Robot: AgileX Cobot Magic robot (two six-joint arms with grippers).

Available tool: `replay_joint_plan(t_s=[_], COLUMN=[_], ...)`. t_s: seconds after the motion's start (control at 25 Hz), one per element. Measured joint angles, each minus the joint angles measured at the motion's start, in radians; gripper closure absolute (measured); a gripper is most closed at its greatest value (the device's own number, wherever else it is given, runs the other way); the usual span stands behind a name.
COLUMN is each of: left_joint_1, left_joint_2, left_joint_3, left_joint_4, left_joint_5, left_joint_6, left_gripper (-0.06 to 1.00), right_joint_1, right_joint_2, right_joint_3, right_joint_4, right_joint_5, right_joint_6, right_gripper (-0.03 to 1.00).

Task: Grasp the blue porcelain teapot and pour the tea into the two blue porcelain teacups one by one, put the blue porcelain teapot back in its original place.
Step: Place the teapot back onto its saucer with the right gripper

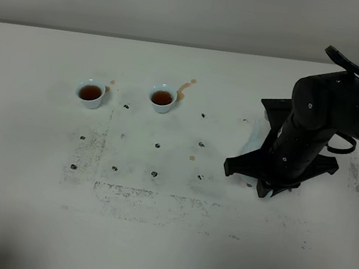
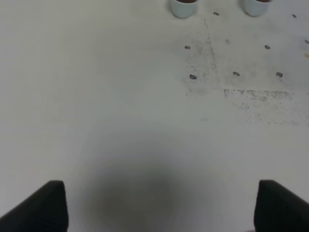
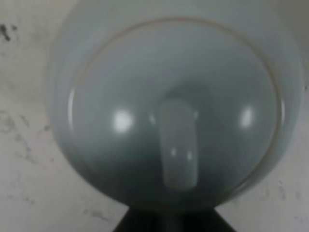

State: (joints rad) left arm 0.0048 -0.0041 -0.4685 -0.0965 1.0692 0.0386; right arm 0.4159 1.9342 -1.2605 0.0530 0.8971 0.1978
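Observation:
The two blue porcelain teacups point(image 1: 91, 93) point(image 1: 162, 98) stand apart at the table's back left, both holding dark tea. They also show at the edge of the left wrist view point(image 2: 184, 7) point(image 2: 257, 6). The blue porcelain teapot point(image 3: 174, 96) fills the right wrist view, lid and knob facing the camera, and it is held just above the table. From the high camera only a pale sliver of the teapot point(image 1: 253, 137) shows beside the black right arm. My right gripper point(image 3: 169, 223) is shut at the teapot's edge, its handle hidden. My left gripper point(image 2: 159, 208) is open over bare table.
Brown tea stains point(image 1: 185, 89) mark the white table point(image 1: 163, 240) beside the nearer cup, with a smaller spot point(image 1: 191, 157) further forward. Small black dots point(image 1: 153, 172) and scuffed grey lines point(image 1: 156, 199) mark a worn square in the middle.

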Motion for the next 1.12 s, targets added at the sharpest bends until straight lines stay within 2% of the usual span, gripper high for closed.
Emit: replay_joint_plan(t_s=[1.12], left_joint_1=[0.0], left_joint_2=[0.0], left_joint_3=[0.0], left_joint_4=[0.0], left_joint_5=[0.0], left_joint_6=[0.0], left_gripper=[0.2], right_joint_1=[0.0], right_joint_2=[0.047], right_joint_3=[0.0], right_joint_4=[-0.022], right_joint_5=[0.0], right_joint_6=[-0.005], right_gripper=[0.91])
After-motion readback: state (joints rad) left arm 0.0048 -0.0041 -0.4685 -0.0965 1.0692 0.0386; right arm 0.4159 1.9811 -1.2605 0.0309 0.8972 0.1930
